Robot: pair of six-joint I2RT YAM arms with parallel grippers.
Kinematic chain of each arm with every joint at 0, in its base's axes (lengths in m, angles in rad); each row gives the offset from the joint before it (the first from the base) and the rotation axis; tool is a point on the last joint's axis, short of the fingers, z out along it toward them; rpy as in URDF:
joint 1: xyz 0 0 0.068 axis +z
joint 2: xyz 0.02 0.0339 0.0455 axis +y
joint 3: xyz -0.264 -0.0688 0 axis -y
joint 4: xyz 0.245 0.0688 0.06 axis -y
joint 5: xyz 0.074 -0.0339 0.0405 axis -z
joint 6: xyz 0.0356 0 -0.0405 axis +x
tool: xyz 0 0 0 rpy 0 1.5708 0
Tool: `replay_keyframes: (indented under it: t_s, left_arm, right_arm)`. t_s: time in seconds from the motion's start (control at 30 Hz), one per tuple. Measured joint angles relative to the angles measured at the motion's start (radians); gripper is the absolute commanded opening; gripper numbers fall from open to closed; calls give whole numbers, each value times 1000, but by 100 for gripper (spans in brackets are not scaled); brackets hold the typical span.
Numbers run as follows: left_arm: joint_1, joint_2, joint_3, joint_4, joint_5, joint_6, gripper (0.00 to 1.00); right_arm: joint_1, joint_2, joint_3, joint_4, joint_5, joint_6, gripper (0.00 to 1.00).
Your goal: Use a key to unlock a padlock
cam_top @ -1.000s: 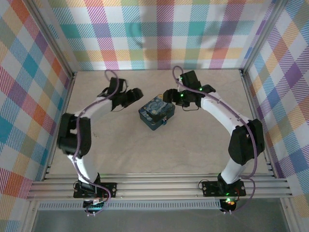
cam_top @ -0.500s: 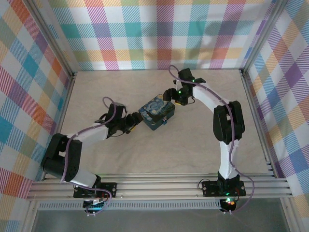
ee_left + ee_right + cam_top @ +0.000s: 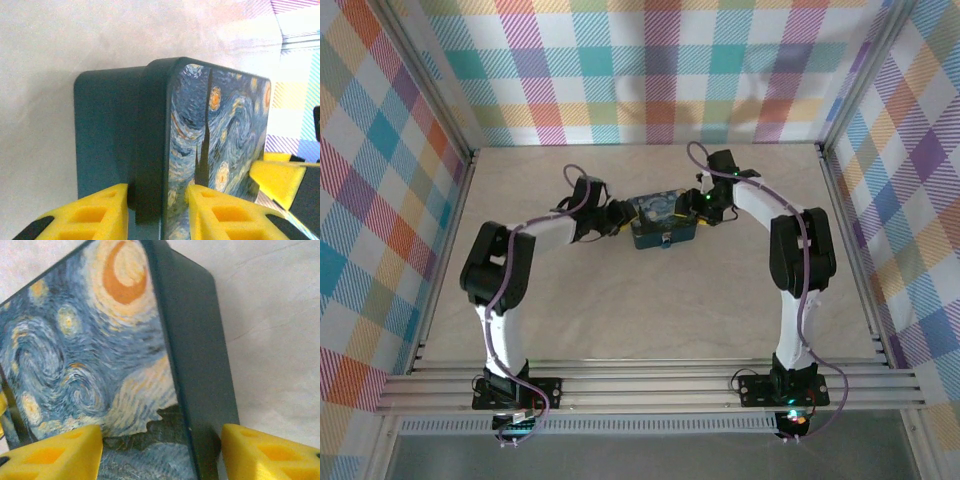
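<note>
A dark blue-green tin (image 3: 662, 220) with a swirly night-sky lid lies mid-table. On its near wall sits a tiny blue-and-silver piece, apparently the padlock (image 3: 663, 239). The key is out of view. My left gripper (image 3: 623, 217) is at the tin's left end. In the left wrist view its yellow fingers (image 3: 102, 212) are shut on the tin (image 3: 150, 150), pinching the lid's rim. My right gripper (image 3: 699, 207) is at the tin's right end. There the tin's edge (image 3: 200, 365) lies between wide, open jaws, with one finger (image 3: 265, 452) beside the side wall.
The pale marble-patterned table (image 3: 620, 310) is fenced by checked walls on three sides, with an aluminium rail (image 3: 650, 385) along the near edge. Both arms arch inward from their bases toward the tin.
The tin has shifted toward the back and turned square to the table. Both grippers have come in to its ends. The left jaws have narrowed onto the lid's rim, and the right jaws narrowed slightly.
</note>
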Motion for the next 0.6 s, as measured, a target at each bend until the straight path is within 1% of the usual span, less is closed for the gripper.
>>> replay_keyframes:
  t_s: [0.17,0.27,0.43,0.6]
  left_arm:
    - [2,150,240,-82,-8,47,33]
    - [6,218,348,-110,-18,58,33]
    - [6,296,472,-138,-40,63,33]
    - [-1,339,544,-161,-61,62,35]
  right_arm:
    - [-21,6,13,-1,3,20,59]
    - [-28,34,56,-20,2,23,59]
    - [-53,105,163,-49,-6,22,59]
    - [-83,174,273,-82,-22,18,60]
